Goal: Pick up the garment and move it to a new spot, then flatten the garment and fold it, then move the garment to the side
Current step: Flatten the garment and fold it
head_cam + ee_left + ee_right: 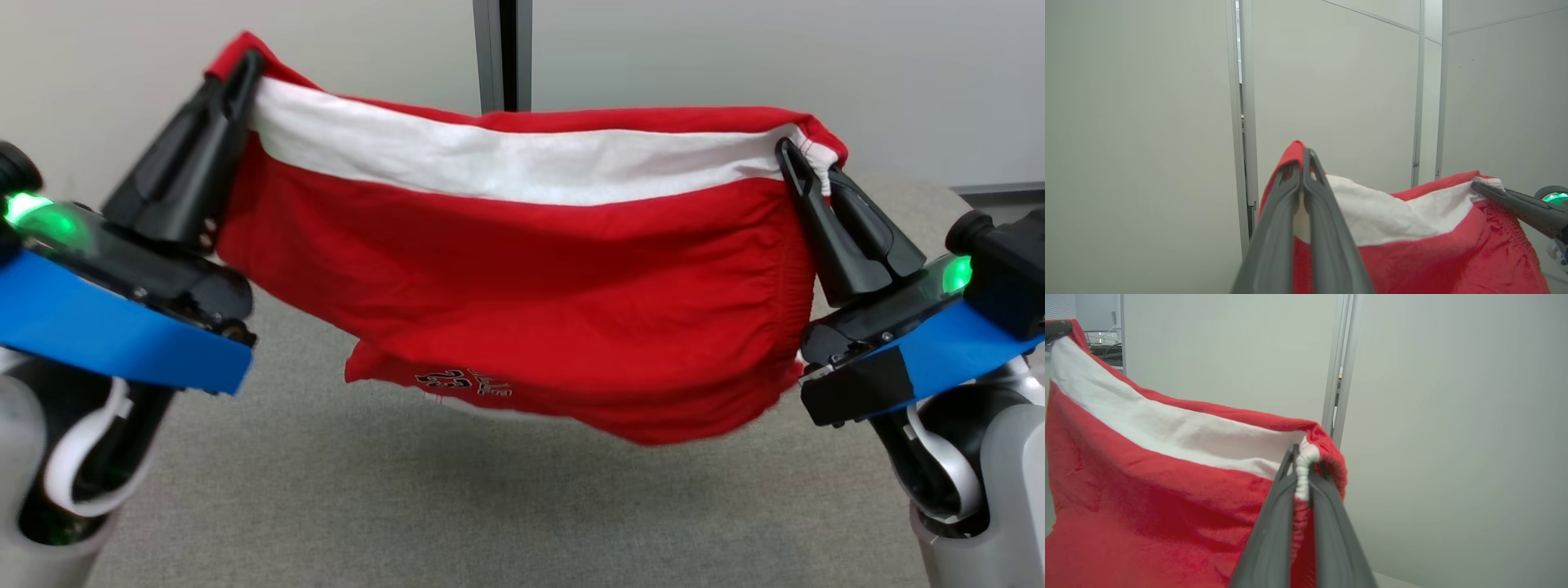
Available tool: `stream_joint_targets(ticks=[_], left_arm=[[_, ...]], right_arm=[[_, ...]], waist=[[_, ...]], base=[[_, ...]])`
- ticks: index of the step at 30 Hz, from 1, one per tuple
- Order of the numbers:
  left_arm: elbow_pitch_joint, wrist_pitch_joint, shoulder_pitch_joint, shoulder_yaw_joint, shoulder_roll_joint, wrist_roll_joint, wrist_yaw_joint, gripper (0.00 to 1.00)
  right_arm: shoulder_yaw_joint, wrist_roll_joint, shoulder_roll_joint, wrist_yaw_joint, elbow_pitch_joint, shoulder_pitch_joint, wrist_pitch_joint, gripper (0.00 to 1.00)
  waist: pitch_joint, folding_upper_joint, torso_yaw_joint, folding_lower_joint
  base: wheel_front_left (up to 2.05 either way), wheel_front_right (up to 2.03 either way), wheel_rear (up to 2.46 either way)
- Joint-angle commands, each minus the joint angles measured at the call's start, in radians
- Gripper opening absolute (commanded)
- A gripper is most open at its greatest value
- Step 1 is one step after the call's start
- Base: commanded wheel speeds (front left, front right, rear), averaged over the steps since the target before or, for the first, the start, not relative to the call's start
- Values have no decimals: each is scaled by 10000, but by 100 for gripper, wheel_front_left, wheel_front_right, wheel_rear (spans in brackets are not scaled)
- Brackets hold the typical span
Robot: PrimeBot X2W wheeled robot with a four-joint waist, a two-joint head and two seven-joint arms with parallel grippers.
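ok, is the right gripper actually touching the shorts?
Touching. Right wrist view shows the right gripper closed on the shorts, white elastic edge pinched between both fingers.

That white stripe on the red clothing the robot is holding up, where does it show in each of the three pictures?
Head view: the white stripe runs along the top of the red garment, between left gripper and right gripper.
Left wrist view: lower right of centre.
Right wrist view: slanting from upper left down to the centre.
Shared landmark: the grey wall post behind the garment.
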Motion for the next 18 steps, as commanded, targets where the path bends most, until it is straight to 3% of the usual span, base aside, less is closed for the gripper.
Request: stream_joint_targets(ticks=[1,8,12,18], left_arm=[[-67,158,-236,80,180,36,54,0],[604,586,-1533,-118,407,301,-435,0],[1649,500,-2782,-228,237,583,-829,0],[3634,-258,-5231,-361,-183,1276,-1353,0]], right_arm=[[27,94,-83,-1,-163,-165,155,0],[426,-111,-369,-1,343,-1001,603,0],[870,-128,-291,1,1678,-2345,370,0],[909,-566,310,1,4123,-5252,-840,0]], waist=[[156,0,46,3],[1471,0,152,3],[2465,0,98,3],[3479,0,1,3]], base=[[0,0,0],[0,0,0],[0,0,0],[0,0,0]])
